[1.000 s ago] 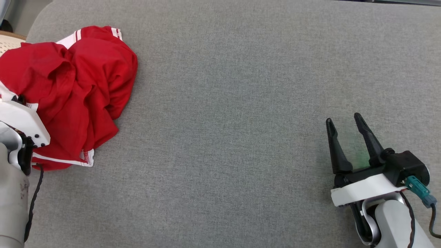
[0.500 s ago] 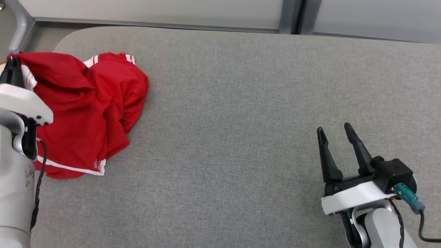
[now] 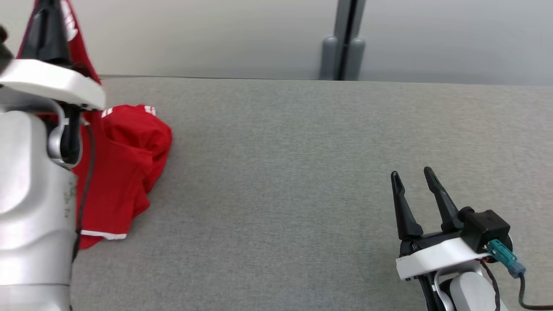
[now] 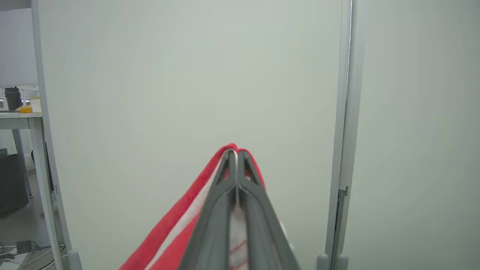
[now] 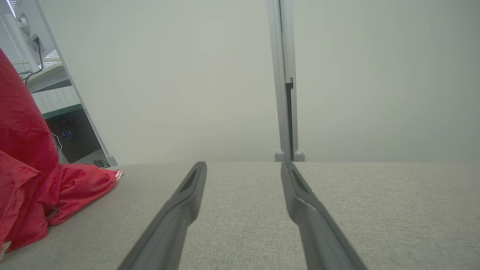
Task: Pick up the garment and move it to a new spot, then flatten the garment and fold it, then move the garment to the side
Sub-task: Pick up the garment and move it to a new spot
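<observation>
The left hand (image 4: 236,152) pinches the red garment (image 3: 125,164), cloth trailing below it onto the grey counter (image 3: 281,172). The right hand (image 3: 411,171), well apart, has fingers spread, empty.

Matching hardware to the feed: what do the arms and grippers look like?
Left gripper and right gripper: two long, tapered black fingers on a white bracket, silver-grey forearms. The right carries a black box with a teal connector and black cable; a black cable runs down the left forearm.
</observation>
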